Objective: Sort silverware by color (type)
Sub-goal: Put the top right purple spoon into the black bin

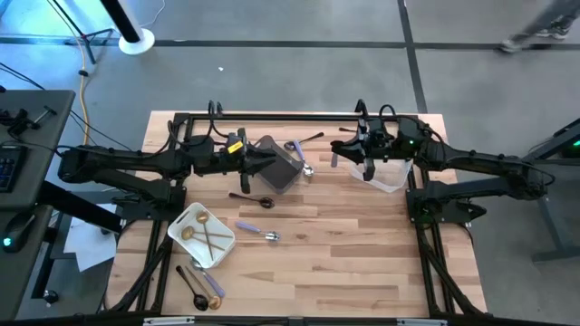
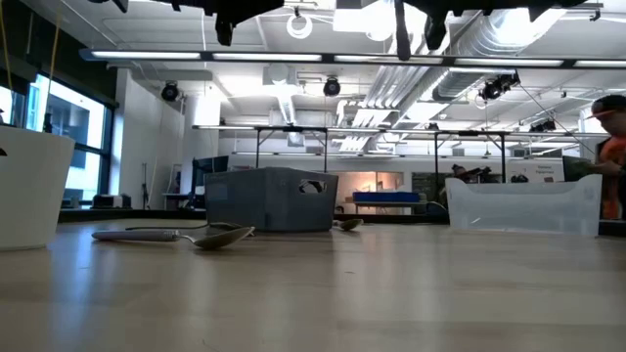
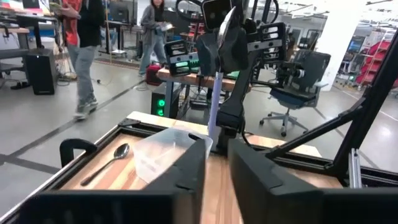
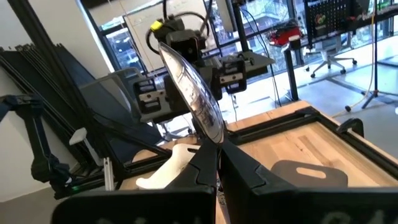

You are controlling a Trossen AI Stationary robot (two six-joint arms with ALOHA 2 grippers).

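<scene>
Right gripper point(image 4: 214, 163) pinches a silver spoon point(image 4: 189, 93) with a lilac handle, held up to the left of the clear tub point(image 1: 385, 174) at the desk's far right. Left gripper point(image 3: 216, 163), fingers slightly apart and holding nothing, hovers above the grey bin point(image 1: 276, 165).

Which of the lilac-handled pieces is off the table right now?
The lilac-handled spoon pinched upright in the right gripper, to the left of the clear tub. The other lilac-handled pieces lie flat on the table.
</scene>
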